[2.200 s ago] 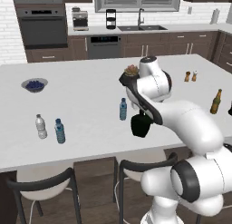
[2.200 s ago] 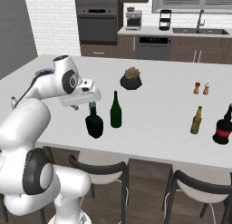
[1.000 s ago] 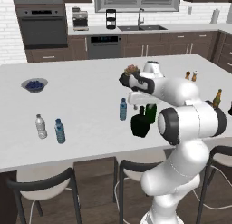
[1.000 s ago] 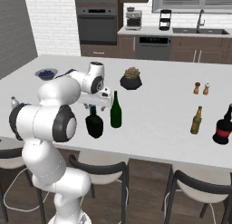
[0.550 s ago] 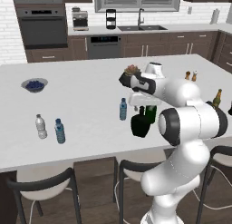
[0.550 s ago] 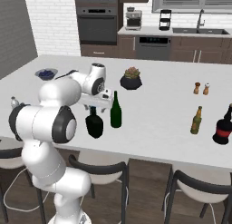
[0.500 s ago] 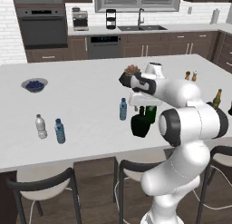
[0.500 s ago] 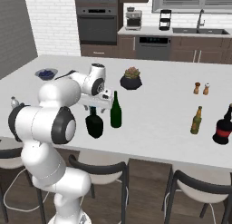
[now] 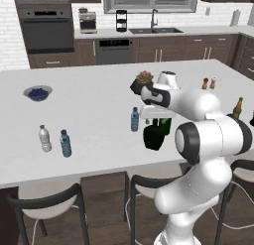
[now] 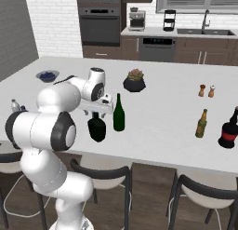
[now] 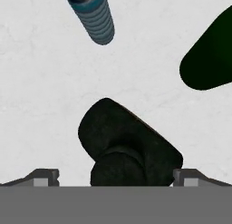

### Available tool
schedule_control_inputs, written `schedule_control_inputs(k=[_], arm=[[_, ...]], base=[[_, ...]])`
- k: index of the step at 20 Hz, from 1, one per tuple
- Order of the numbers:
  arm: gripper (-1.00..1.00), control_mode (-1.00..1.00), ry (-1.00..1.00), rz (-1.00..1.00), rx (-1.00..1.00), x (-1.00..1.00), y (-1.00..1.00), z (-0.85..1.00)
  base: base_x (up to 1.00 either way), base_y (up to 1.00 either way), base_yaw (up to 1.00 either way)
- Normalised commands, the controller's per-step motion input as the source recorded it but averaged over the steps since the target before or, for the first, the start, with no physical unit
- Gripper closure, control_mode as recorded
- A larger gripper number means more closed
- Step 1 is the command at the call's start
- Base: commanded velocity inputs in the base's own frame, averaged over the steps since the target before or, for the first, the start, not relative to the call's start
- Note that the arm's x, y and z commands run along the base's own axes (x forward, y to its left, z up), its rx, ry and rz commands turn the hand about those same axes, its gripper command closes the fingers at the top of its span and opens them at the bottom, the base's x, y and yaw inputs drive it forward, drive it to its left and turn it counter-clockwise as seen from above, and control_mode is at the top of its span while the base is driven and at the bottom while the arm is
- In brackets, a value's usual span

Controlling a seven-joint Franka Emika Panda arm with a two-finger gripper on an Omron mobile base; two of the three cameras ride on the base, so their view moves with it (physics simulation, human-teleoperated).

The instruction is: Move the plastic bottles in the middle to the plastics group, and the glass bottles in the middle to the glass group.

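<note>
The squat black bottle stands right under my open gripper, its short neck between the two fingertips, with a gap on each side. In the base views the gripper hangs just over the black bottle. The tall dark-green bottle stands close beside it. The small blue plastic bottle stands a little further along the counter. The plastics group, a whitish bottle and a blue one, stands far left. The amber bottle stands far right.
A potted plant sits behind the middle bottles. Salt and pepper shakers stand at the back right. A bowl of blueberries is at the back left. A dark bottle with a red label stands beside the amber one. Stools line the counter's near edge.
The arm has swung into a different, more upright pose while the hand came over the black bottle. In the last half second it has hardly moved. The jaws stay open.
</note>
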Motion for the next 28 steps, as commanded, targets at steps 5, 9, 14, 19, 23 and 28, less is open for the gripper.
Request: schedule_control_inputs(k=[5, 9, 14, 19, 23, 28], arm=[[-1.0, -1.0, -0.01, 0.0, 0.0, 0.2, 0.0, -0.02], [-1.0, -1.0, 0.0, 0.01, 0.0, 0.03, 0.0, -0.05], [1.0, -1.0, 0.0, 0.0, 0.0, 0.0, 0.0, -0.16], [1.0, -1.0, -0.05, 0.04, -0.01, 0.0, 0.0, -0.17], [1.0, -1.0, -0.07, 0.1, -0.02, 0.0, 0.0, -0.17], [1.0, -1.0, -0.14, 0.17, 0.01, -0.31, -0.01, 0.01]], base=[[0.0, 0.0, 0.0], [0.0, 0.0, 0.0], [0.0, 0.0, 0.0], [0.0, 0.0, 0.0], [0.0, 0.0, 0.0], [0.0, 0.0, 0.0]])
